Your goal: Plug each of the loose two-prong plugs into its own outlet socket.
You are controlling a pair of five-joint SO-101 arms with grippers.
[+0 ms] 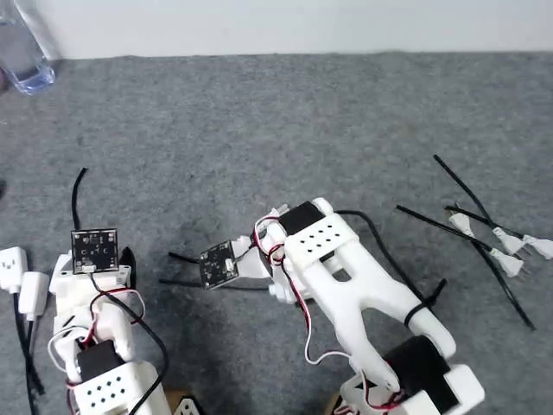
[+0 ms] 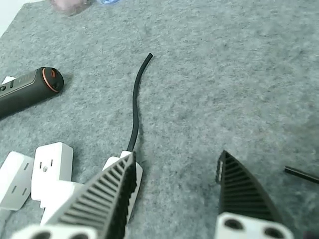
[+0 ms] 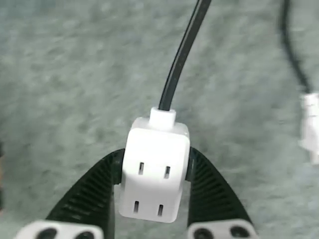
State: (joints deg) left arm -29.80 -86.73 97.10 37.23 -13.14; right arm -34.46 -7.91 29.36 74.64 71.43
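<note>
My right gripper (image 3: 155, 155) is shut on a white outlet socket (image 3: 154, 174) with two pairs of slots; its black cord (image 3: 182, 55) runs away from the jaws. Beside it lies a white plug (image 3: 311, 124). My left gripper (image 2: 177, 159) is open, low over the grey mat. A white plug (image 2: 130, 167) with a black cord (image 2: 133, 102) lies partly under one finger (image 2: 107, 199). Two white outlet sockets (image 2: 50, 164) lie next to it. Four loose two-prong plugs (image 1: 505, 246) with black cords lie at the mat's right side.
A black cylindrical device with an orange ring (image 2: 30, 87) lies beyond the sockets. A clear bottle (image 1: 22, 52) stands at the far left corner. The sockets (image 1: 22, 281) sit at the left edge. A black cord end (image 2: 301, 174) lies on the mat (image 1: 285, 130).
</note>
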